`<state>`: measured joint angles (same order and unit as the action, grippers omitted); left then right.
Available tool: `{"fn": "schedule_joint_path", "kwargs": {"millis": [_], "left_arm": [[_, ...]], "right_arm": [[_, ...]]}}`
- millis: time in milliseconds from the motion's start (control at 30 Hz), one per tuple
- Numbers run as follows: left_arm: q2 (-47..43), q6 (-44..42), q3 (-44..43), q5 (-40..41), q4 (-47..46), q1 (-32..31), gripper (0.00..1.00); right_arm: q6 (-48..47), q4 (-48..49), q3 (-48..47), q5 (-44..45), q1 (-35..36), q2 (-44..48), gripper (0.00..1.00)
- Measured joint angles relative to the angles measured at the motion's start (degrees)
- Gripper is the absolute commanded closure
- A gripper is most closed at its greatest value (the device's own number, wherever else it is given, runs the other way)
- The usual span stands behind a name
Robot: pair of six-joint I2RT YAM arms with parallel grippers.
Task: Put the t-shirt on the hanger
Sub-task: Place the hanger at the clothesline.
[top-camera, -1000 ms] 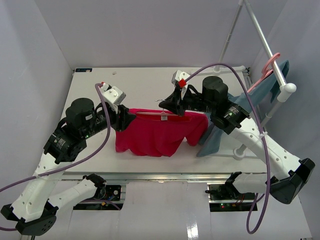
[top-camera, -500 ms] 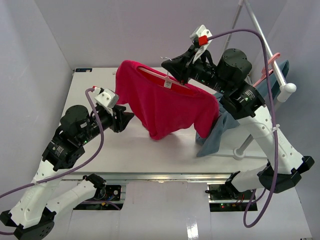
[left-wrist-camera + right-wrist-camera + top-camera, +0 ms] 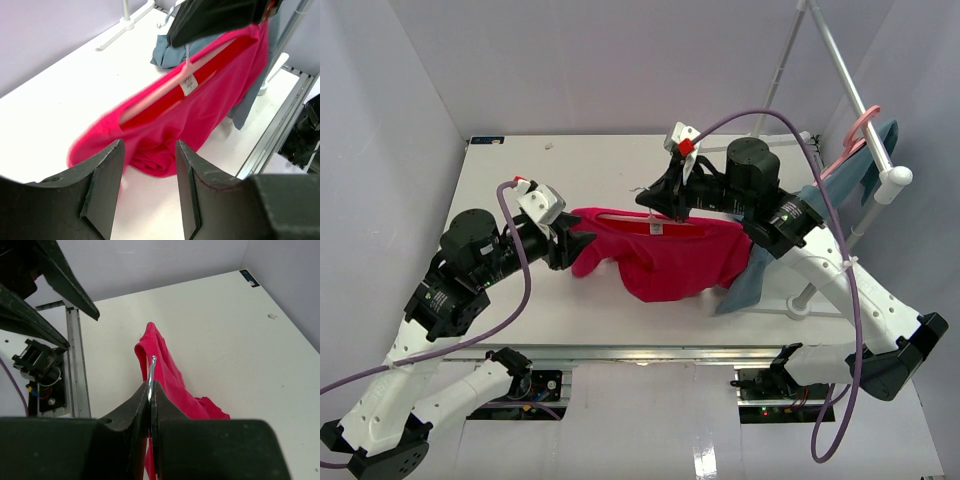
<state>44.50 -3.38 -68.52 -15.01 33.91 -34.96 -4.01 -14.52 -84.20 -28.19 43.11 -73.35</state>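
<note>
Pink hanger (image 3: 155, 95) inside red t-shirt (image 3: 670, 262)

The t-shirt (image 3: 665, 262) is a crimson-red soft garment carrying a small white label (image 3: 188, 84) just below the collar. It is hanging from the hanger (image 3: 159, 94), whose pale-pink bar is showing inside the neck opening. The lower fabric and one sleeve are hanging above the bench (image 3: 570, 170). The hanger's thin hook (image 3: 151, 369) is sitting clamped in the right gripper (image 3: 660, 205).
</note>
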Motion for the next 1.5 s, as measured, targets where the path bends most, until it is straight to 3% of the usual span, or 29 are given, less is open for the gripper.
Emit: {"fn": "schedule_joint_path", "kwargs": {"millis": [500, 900, 1500], "left_arm": [[8.84, -6.84, -2.81, -11.25, 3.22, 0.02, 0.41], [8.59, -10.21, -6.11, -15.20, 6.01, 0.01, 0.31], [13.41, -11.39, -5.81, -24.66, 10.81, 0.00, 0.35]], "right_arm": [[0.19, 2.79, 3.22, -11.86, 0.00, 4.96, 0.92], [-1.64, 1.42, 3.50, -18.01, 0.00, 5.02, 0.92], [-2.80, 0.68, 3.50, -21.51, 0.00, 5.02, 0.92]]}}
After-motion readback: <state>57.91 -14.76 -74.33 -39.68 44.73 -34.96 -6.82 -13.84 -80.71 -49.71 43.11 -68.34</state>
